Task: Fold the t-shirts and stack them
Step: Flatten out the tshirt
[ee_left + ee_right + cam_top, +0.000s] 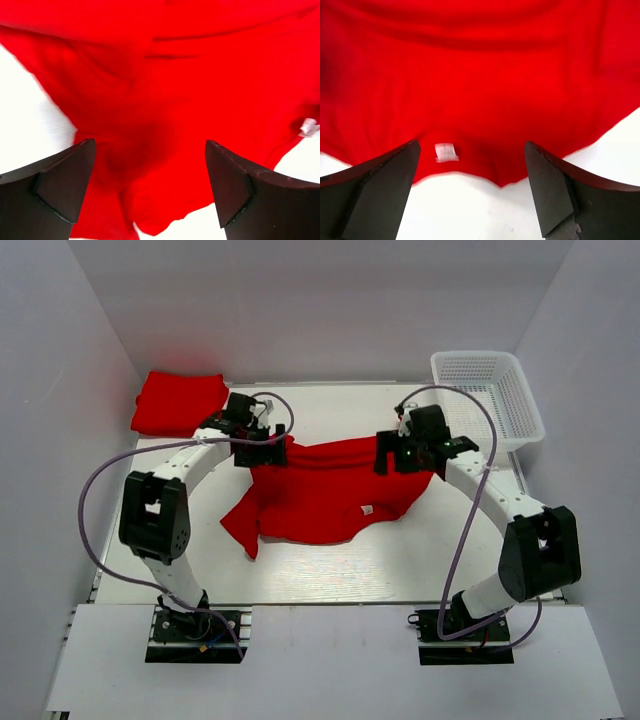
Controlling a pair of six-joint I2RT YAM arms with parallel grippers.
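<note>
A red t-shirt (325, 495) lies loosely spread across the middle of the table, a small white tag (367, 509) on its near edge. My left gripper (277, 453) hangs open over the shirt's back left corner. My right gripper (392, 461) hangs open over its back right corner. In the left wrist view, red cloth (165, 100) lies below the spread fingers (67, 182), with nothing held. The right wrist view shows the t-shirt (485, 75), its tag (446, 151) and hem below my open gripper (470, 187). A second t-shirt (178, 402) lies folded at the back left.
A white mesh basket (488, 395) stands at the back right corner of the table. White walls close in the table on the left, back and right. Purple cables loop from both arms.
</note>
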